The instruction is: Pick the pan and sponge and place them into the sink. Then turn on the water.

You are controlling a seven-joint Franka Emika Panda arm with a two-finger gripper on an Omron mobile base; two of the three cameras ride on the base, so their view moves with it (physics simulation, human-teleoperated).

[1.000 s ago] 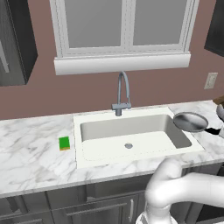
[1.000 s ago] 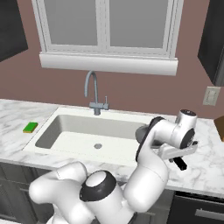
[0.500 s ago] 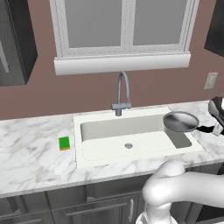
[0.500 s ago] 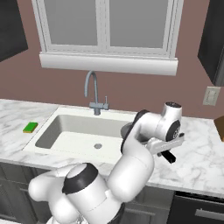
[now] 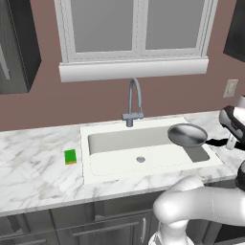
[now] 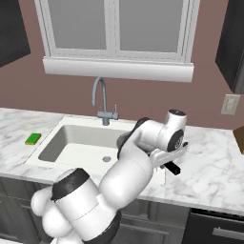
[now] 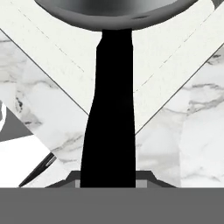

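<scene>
The silver-grey pan [image 5: 187, 134] hangs level above the right end of the white sink [image 5: 98, 171], its thin black handle [image 5: 218, 142] pointing right into my gripper [image 5: 228, 141], which is shut on it. In the hand view the handle [image 7: 109, 118] runs up from my gripper [image 7: 109, 178] to the pan's bowl [image 7: 109, 11], with the sink's corner rim [image 7: 175, 65] below. My arm stands in front of the pan in the right base view, near the sink's right end [image 6: 71, 127]. The green sponge [image 5: 70, 156] [image 6: 33, 138] lies on the marble left of the sink. No water runs from the grey gooseneck faucet [image 5: 134, 101] [image 6: 102, 97].
Marble counter [image 5: 33, 177] stretches left and right of the basin. A wall outlet [image 5: 231, 87] [image 6: 231, 104] sits at the right, a white window sill [image 5: 134, 71] above the faucet. A brown object [image 6: 239, 138] shows at the right edge.
My gripper has carried the pan leftwards, from over the sink's right rim to above the basin's right end. The sponge has stayed put.
</scene>
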